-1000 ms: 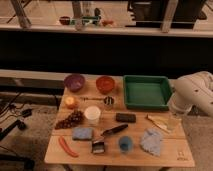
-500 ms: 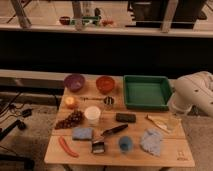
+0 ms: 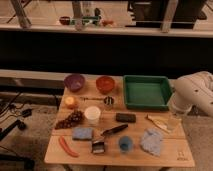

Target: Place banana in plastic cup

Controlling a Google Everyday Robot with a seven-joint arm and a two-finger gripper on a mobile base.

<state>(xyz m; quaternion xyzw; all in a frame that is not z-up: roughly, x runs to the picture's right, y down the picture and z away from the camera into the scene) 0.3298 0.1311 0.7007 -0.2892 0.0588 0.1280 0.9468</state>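
Observation:
The banana (image 3: 159,123), pale yellow and slender, lies flat on the wooden table (image 3: 55,152) near its right edge, just in front of the green tray. The plastic cup (image 3: 125,144), small and blue, stands upright near the front edge, left of the banana. My white arm (image 3: 194,93) comes in from the right. Its gripper (image 3: 175,115) hangs at the table's right edge, just right of and above the banana, open and holding nothing.
A green tray (image 3: 146,92) sits at the back right, with a purple bowl (image 3: 74,82) and an orange bowl (image 3: 105,84) to its left. A metal cup (image 3: 108,101), a white cup (image 3: 92,114), grapes (image 3: 70,120), a blue cloth (image 3: 151,141) and a red sausage (image 3: 67,146) crowd the rest.

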